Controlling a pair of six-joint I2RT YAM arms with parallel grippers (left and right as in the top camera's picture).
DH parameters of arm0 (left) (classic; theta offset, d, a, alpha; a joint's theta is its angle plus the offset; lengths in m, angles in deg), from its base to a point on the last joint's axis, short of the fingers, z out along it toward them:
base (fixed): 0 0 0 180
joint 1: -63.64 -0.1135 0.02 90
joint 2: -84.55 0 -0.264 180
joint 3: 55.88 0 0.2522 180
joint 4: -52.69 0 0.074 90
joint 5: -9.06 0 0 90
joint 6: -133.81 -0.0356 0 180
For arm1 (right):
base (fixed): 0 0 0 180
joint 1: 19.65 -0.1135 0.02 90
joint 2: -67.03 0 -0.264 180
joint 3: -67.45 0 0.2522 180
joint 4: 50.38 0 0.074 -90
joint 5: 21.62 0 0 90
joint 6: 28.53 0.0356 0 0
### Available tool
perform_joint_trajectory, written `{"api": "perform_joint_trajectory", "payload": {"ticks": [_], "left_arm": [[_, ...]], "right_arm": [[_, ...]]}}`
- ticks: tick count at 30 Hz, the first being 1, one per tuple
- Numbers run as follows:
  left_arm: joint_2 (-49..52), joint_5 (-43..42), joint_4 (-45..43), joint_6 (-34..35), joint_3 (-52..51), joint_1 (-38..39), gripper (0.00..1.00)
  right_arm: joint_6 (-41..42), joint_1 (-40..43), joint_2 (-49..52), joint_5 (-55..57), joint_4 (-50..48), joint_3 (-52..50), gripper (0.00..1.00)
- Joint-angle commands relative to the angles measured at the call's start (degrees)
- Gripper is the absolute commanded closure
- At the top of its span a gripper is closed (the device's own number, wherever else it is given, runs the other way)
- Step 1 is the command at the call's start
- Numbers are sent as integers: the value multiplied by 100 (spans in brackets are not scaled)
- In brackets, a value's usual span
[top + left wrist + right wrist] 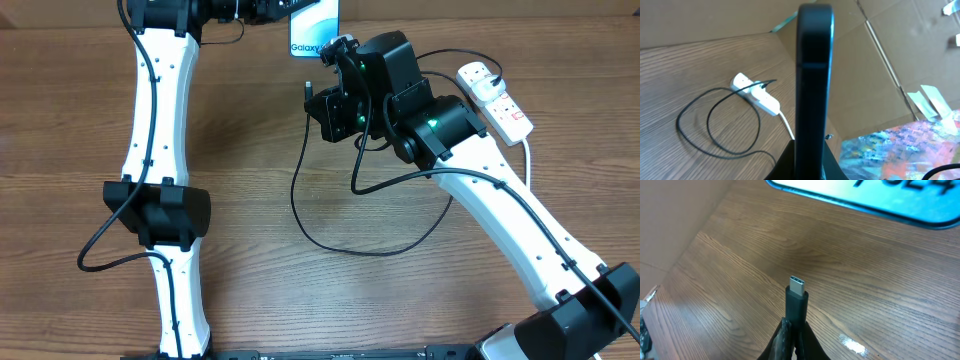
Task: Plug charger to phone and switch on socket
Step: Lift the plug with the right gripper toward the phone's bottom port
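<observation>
My left gripper is clamped on the slim, teal-screened smartphone at twelve o'clock. My right gripper pinches the thin black charger cable by its connector, near the phone's six o'clock. The plugging step is in hand. Next I must line the tip up with the port. The white oblong power strip waits at two o'clock.

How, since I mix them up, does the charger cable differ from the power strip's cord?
The charger cable is black and thin; the cord is white and thicker. The cable loops widely across the table; the cord shows only one short curve. The cable's connector is pinched in the right tool; the cord's far end is hidden. Both meet the power strip.
</observation>
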Motion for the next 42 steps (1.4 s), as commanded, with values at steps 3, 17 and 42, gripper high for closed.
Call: {"api": "perform_joint_trajectory", "payload": {"ticks": [3,17,42], "left_arm": [[-129,-42,273,-507,109,-48,96],[-129,-691,297,-592,109,-63,96],[-129,-946,433,-680,109,-63,96]], "right_arm": [[0,11,-44,195,-74,107,96],[4,11,-44,157,-162,107,96],[328,195,-44,201,-446,107,96]]}}
